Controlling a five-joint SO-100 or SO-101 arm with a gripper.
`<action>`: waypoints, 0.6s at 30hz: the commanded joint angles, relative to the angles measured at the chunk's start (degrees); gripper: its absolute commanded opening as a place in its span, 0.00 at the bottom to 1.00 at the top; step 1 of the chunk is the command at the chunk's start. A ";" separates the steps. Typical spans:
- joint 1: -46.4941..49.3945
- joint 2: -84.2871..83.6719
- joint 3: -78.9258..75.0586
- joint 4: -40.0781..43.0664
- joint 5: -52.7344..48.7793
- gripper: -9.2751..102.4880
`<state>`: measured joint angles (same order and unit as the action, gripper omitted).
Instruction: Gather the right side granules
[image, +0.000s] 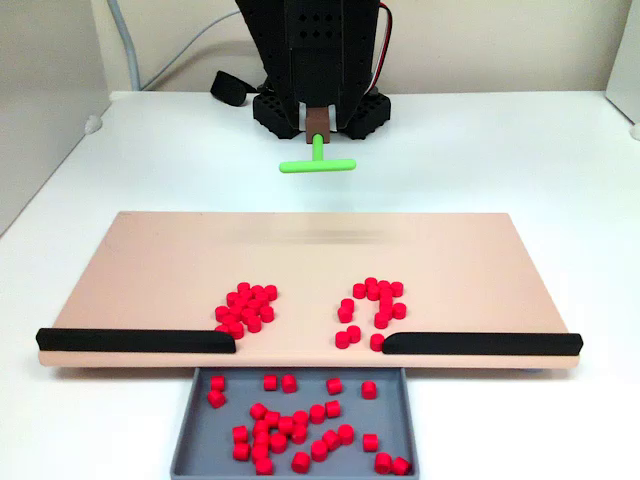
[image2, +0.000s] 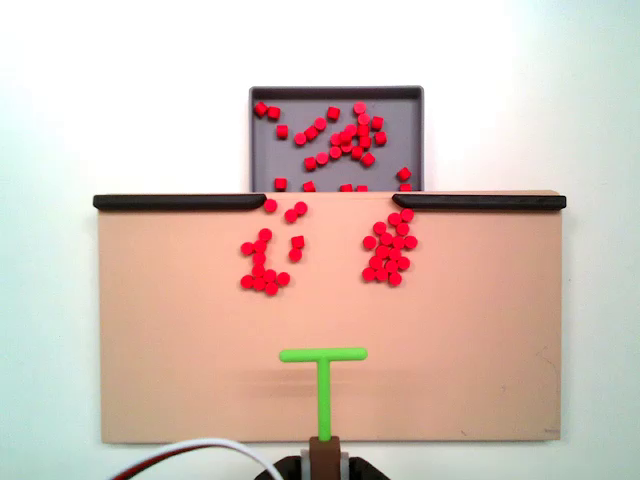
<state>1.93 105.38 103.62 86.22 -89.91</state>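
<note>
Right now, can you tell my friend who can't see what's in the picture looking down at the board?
A green T-shaped tool held by the gripper hovers over a tan board with two piles of red granules. Beyond a gap between two black bars, a grey tray holds more.

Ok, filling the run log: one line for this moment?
gripper: holding green T-tool | tool: raised, over robot's side of board | red granules: two clusters unswept | tray: partly filled

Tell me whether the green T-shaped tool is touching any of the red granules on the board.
Apart. In a fixed view, bare board separates the green T-shaped tool from both clusters of red granules.
</note>
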 joint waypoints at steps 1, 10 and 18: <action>-0.18 2.20 -0.35 -0.35 0.88 0.08; 1.49 1.14 -0.53 -0.44 -3.96 0.08; 8.26 -1.67 -1.32 -0.44 -23.12 0.08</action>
<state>7.73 103.54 103.62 86.04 -105.38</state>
